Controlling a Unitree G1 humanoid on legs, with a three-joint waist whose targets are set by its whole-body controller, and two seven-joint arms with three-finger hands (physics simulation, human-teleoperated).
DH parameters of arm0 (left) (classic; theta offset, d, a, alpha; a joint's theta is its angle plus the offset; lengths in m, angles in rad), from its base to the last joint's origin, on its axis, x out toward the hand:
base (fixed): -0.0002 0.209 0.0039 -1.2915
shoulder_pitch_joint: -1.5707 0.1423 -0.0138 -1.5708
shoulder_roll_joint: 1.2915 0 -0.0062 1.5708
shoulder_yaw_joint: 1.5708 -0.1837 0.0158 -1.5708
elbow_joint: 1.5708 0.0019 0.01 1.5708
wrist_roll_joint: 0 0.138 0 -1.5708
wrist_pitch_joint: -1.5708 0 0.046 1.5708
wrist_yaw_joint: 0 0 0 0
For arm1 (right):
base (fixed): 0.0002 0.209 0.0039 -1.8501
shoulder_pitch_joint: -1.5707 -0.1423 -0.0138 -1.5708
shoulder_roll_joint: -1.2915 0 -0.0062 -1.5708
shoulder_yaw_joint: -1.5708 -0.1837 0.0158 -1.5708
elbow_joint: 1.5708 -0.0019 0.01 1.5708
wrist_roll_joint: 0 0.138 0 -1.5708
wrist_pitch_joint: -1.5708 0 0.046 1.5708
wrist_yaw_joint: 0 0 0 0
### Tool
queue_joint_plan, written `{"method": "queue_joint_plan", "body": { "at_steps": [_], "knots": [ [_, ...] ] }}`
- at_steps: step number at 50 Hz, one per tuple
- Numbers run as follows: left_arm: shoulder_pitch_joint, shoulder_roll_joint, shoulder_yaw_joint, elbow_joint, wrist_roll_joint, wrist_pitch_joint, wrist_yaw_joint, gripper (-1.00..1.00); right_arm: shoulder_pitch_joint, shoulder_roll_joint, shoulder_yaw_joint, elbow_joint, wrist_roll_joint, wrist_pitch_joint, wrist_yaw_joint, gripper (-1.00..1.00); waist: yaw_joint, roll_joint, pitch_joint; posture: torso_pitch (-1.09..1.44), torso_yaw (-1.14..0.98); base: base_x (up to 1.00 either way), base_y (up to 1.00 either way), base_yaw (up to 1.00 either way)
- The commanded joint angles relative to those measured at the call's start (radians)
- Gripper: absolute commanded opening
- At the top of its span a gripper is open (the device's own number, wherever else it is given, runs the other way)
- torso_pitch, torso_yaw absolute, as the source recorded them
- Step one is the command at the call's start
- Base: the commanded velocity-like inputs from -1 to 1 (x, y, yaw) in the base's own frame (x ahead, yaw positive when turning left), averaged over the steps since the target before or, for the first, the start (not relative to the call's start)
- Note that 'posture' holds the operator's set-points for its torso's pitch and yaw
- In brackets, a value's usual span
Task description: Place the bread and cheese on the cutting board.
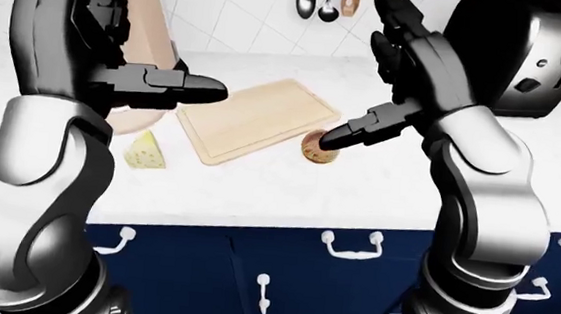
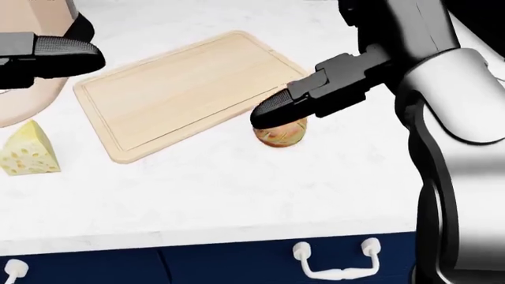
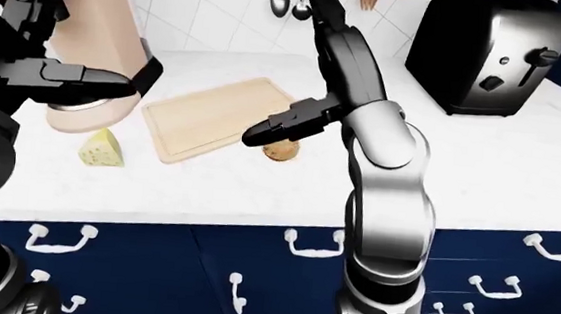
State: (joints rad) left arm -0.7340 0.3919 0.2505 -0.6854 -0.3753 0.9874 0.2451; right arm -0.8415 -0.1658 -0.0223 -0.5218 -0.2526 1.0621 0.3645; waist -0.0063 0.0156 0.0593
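Note:
A round brown bread roll (image 2: 282,134) lies on the white counter, just off the right corner of the wooden cutting board (image 2: 177,89). My right hand (image 1: 385,97) hovers open above the roll, one finger (image 2: 292,105) stretched over it and hiding its top. A yellow cheese wedge (image 2: 30,151) sits on the counter left of the board. My left hand (image 1: 116,76) is open and raised above the board's left end, one finger (image 2: 59,53) pointing right. Neither hand holds anything.
A pink stand mixer (image 3: 97,60) stands behind the cheese at the left. A black toaster (image 3: 489,57) sits on the counter at the right. Utensils (image 3: 293,0) hang on the tiled wall. Navy drawers with white handles (image 1: 352,245) run below the counter edge.

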Motion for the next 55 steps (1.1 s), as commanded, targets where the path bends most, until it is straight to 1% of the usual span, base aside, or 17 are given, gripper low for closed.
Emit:
{"method": "queue_joint_plan", "body": {
  "at_steps": [1,4,6,7,8,10,11,13,15,16,19,26,33,39,42,47,55],
  "knots": [
    [-0.026,0.013,0.022,-0.013,0.016,-0.024,0.004,1.00,-0.038,-0.001,0.003,-0.030,-0.001,-0.028,-0.001,1.00,0.006,-0.001,-0.020,0.00,0.00,0.32,0.00,0.00],
    [-0.025,0.012,0.022,-0.010,0.020,-0.027,0.001,1.00,-0.034,0.000,0.003,-0.028,-0.002,-0.032,0.000,1.00,-0.003,0.037,-0.012,0.00,0.00,0.33,0.00,0.00],
    [-0.024,0.011,0.021,-0.013,0.021,-0.025,0.001,1.00,-0.035,0.002,0.003,-0.024,-0.003,-0.036,-0.002,1.00,-0.007,0.087,-0.021,0.00,0.00,0.32,0.00,0.00],
    [-0.025,0.010,0.021,-0.014,0.022,-0.024,0.000,1.00,-0.036,0.002,0.002,-0.023,-0.004,-0.036,-0.003,1.00,0.001,0.057,-0.016,0.00,0.00,0.23,0.00,0.00],
    [-0.024,0.010,0.021,-0.012,0.024,-0.025,-0.001,1.00,-0.035,0.002,0.001,-0.022,-0.005,-0.035,-0.005,1.00,-0.010,0.074,0.004,0.00,0.00,0.05,0.00,0.00],
    [-0.021,0.006,0.021,-0.014,0.025,-0.025,-0.002,1.00,-0.035,0.009,0.001,-0.021,-0.006,-0.033,-0.013,1.00,-0.016,0.064,-0.015,0.00,0.00,0.00,0.00,0.00],
    [-0.020,0.006,0.021,-0.012,0.026,-0.028,-0.003,1.00,-0.034,0.009,0.002,-0.019,-0.006,-0.035,-0.013,1.00,-0.017,0.053,-0.010,0.00,0.00,0.00,0.00,0.00],
    [-0.020,0.005,0.020,-0.013,0.028,-0.028,-0.003,1.00,-0.039,0.007,0.003,-0.019,-0.006,-0.030,-0.013,1.00,-0.011,0.023,-0.003,0.00,0.00,0.00,0.00,0.00],
    [-0.022,0.004,0.020,-0.015,0.028,-0.023,-0.003,1.00,-0.036,0.006,0.000,-0.016,-0.003,-0.035,-0.012,1.00,-0.002,-0.028,-0.008,0.00,0.00,0.00,0.00,0.00],
    [-0.022,0.005,0.019,-0.017,0.029,-0.022,-0.003,1.00,-0.037,0.005,0.000,-0.016,-0.003,-0.033,-0.012,1.00,0.000,0.007,-0.009,0.00,0.00,0.00,0.00,0.00],
    [-0.025,0.004,0.020,-0.017,0.030,-0.021,-0.004,1.00,-0.034,0.004,0.000,-0.016,-0.002,-0.037,-0.012,1.00,-0.003,0.003,-0.030,0.00,0.00,0.00,0.00,0.00],
    [-0.026,0.006,0.024,-0.018,0.030,-0.020,-0.007,1.00,-0.035,0.004,0.003,-0.017,-0.004,-0.033,-0.011,1.00,-0.006,0.017,-0.032,0.00,0.00,0.00,0.00,0.00],
    [-0.025,0.000,0.019,-0.032,0.030,-0.005,-0.005,1.00,-0.032,0.005,0.002,-0.012,-0.002,-0.036,-0.012,1.00,-0.007,0.018,-0.031,0.00,0.00,0.00,0.00,0.00],
    [-0.032,0.012,0.067,-0.054,-0.018,0.063,0.021,1.00,-0.039,0.003,0.001,-0.015,-0.006,-0.027,-0.008,1.00,-0.006,0.017,-0.026,0.00,0.00,0.00,0.00,0.00],
    [0.010,0.022,0.077,-0.090,-0.043,0.050,0.024,1.00,-0.041,0.002,0.000,-0.015,-0.005,-0.024,-0.009,1.00,-0.005,0.017,-0.024,0.00,0.00,0.00,0.00,0.00],
    [0.067,0.040,0.107,-0.127,-0.084,0.036,-0.005,1.00,-0.043,0.000,-0.001,-0.018,-0.005,-0.020,-0.009,1.00,-0.001,0.018,-0.024,0.00,0.00,0.00,0.00,0.00],
    [0.162,0.083,0.186,-0.144,-0.184,0.012,-0.054,1.00,-0.042,-0.001,-0.001,-0.019,-0.004,-0.019,-0.011,1.00,0.004,0.021,-0.024,0.00,0.00,0.00,0.00,0.00]
  ]
}}
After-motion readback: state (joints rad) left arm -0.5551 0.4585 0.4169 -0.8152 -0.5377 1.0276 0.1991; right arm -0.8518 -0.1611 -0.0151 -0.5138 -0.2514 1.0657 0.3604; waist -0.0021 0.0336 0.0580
